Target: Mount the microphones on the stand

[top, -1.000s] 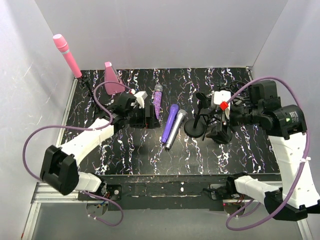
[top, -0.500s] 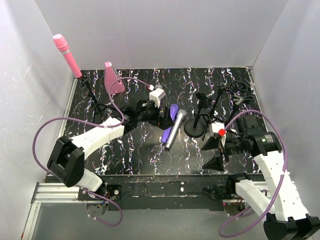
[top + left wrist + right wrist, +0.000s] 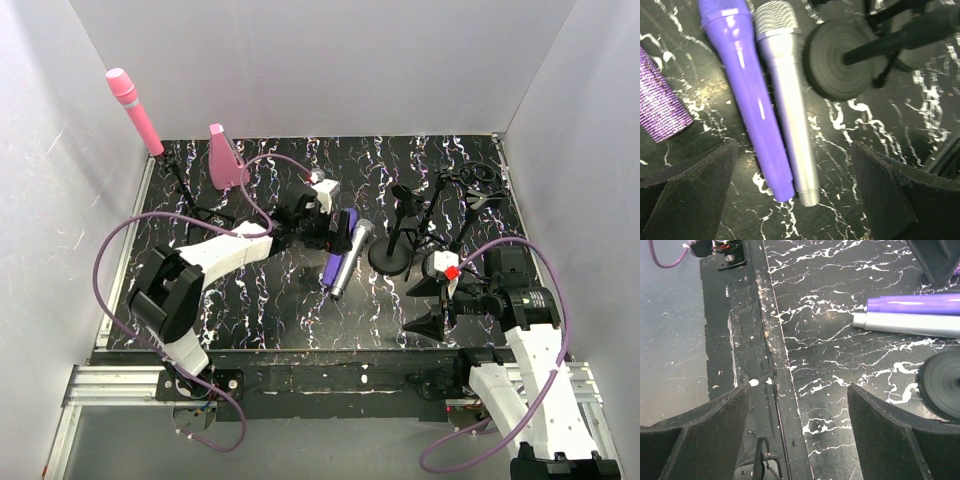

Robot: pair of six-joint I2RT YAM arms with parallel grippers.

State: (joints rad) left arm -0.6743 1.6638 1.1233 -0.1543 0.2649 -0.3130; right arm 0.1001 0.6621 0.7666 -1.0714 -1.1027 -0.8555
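A plain pink microphone point(image 3: 132, 108) sticks up tilted from a black stand point(image 3: 178, 178) at the far left. The plain purple microphone point(image 3: 746, 95) and the silver-grey microphone point(image 3: 787, 100) lie side by side on the table, heads away from me. My left gripper point(image 3: 795, 195) hovers open over their tail ends, holding nothing. The glittery purple microphone point(image 3: 657, 107) lies just left of it. A stand with a round base point(image 3: 390, 256) is right of the pair. My right gripper point(image 3: 422, 305) is open and empty near the table's front edge.
A pink wedge-shaped block point(image 3: 226, 160) sits at the back left. More black stands and clips point(image 3: 462, 198) crowd the back right. The right wrist view shows the table's front rail point(image 3: 772, 340) under the gripper. White walls close in three sides.
My left gripper has moved right, from over the glittery purple microphone to over the purple and silver pair. The right arm pulled back from the stands toward the front edge, its jaws narrowing slightly.
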